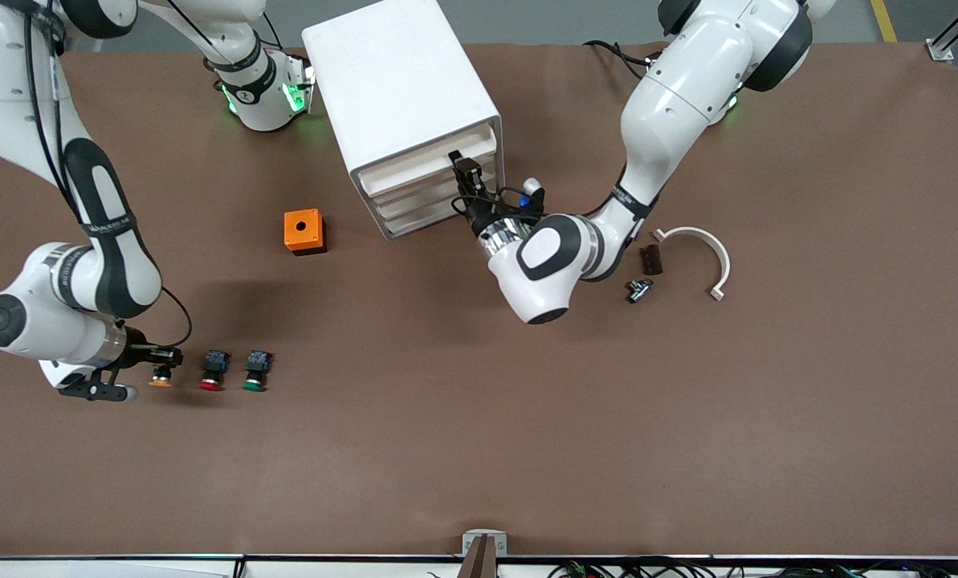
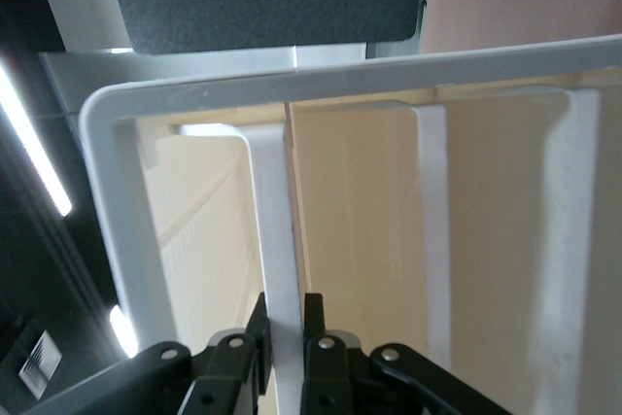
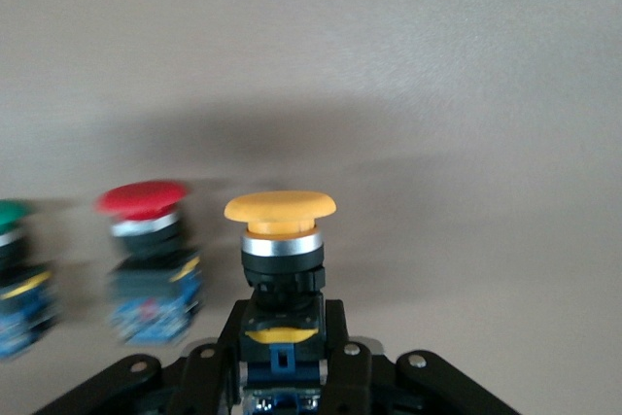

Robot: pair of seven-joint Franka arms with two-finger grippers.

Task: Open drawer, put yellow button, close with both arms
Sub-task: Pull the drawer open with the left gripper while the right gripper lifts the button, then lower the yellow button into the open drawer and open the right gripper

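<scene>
Item one: the yellow button (image 3: 280,216), which we find clamped by its black body between the fingers (image 3: 231,337) of the right gripper (image 1: 160,364), low at the counter (image 1: 479,449) near the right arm's end.

Item two: the red button (image 1: 213,372), just beside those fingers toward the left arm's end, standing free on the counter.

Item three: the green button (image 1: 255,372), next past the red one in the same row, also apart from the fingers.

Item four: the drawer (image 1: 434,164), topmost of three in the white cabinet (image 1: 398,88). We see the left gripper (image 1: 463,171) at its front, the fingers (image 2: 258,337) closed together on the drawer's white front lip, one on each face of it.

Item five: an orange box (image 1: 304,231) with a round hole on top, on the counter between the cabinet and the button row, well apart from both sets of fingers.

Item six: a white curved bracket (image 1: 707,253), a dark brown block (image 1: 650,259) and a small black-and-metal part (image 1: 639,289), lying together on the counter beside the left arm's wrist.
</scene>
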